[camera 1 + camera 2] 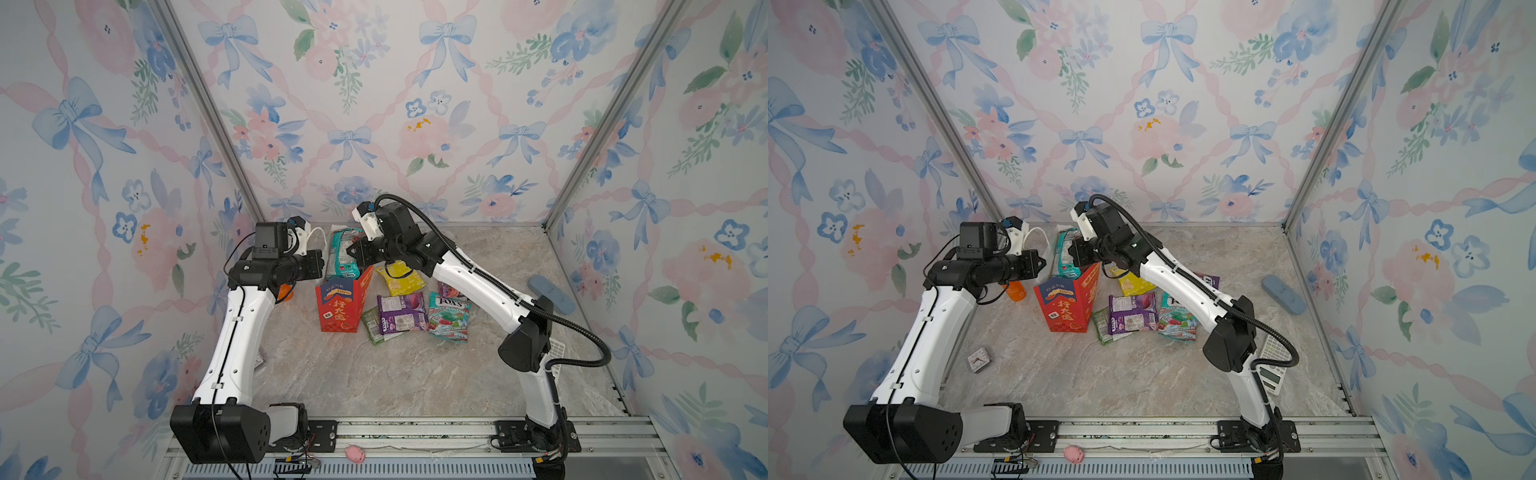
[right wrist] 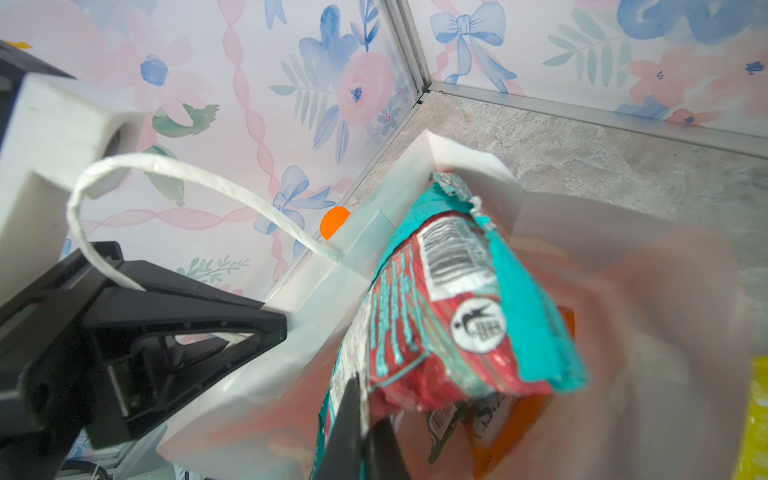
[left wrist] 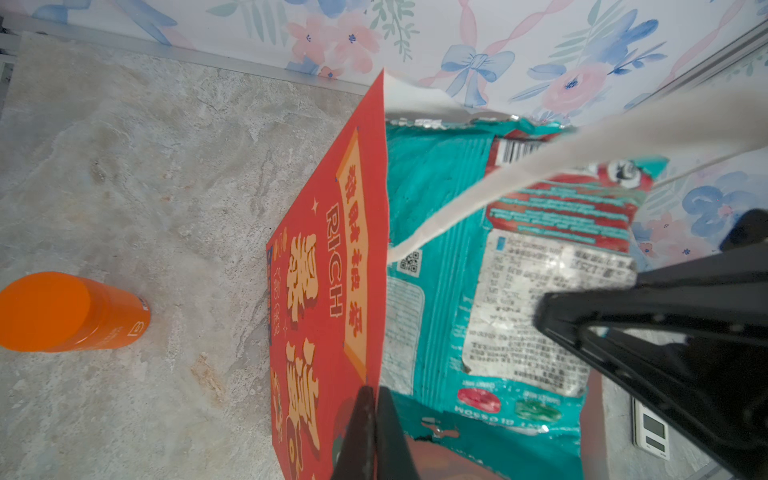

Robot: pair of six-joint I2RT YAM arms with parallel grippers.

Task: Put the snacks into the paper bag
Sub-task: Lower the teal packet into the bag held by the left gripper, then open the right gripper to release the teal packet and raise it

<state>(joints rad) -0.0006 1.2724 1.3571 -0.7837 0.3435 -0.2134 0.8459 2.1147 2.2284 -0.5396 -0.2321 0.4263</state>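
Matte walls [image 1: 415, 124] papered with watercolour bows and pink blooms enclose three sides, joined by slim aluminium posts [image 1: 207, 104]. Below them lies a flat tabletop [image 1: 374, 374] with a veined, grey-beige stone look. Toward its back stands the paper bag [image 1: 338, 309], a tall red box shape of smooth card, white inside, with its mouth open. The left gripper [image 3: 372, 395] has its jaws pressed together on the rim of the bag's side wall, and a twisted white rope handle [image 2: 187, 174] loops over it. The right gripper [image 2: 368, 405] pinches one edge of a crinkled, glossy teal packet [image 1: 343, 253] that stands in the bag's mouth, its upper part rising above the rim. On the table just right of the bag lie the other flat foil snacks: a yellow packet [image 1: 401, 280], a purple packet [image 1: 401, 311] overlapping a green packet [image 1: 372, 324], and a FOX'S packet [image 1: 449, 316]. A smooth orange bottle [image 3: 70, 311] stands left of the bag. A rounded blue case [image 1: 550, 293] and a white calculator [image 1: 1273, 361] lie far right.
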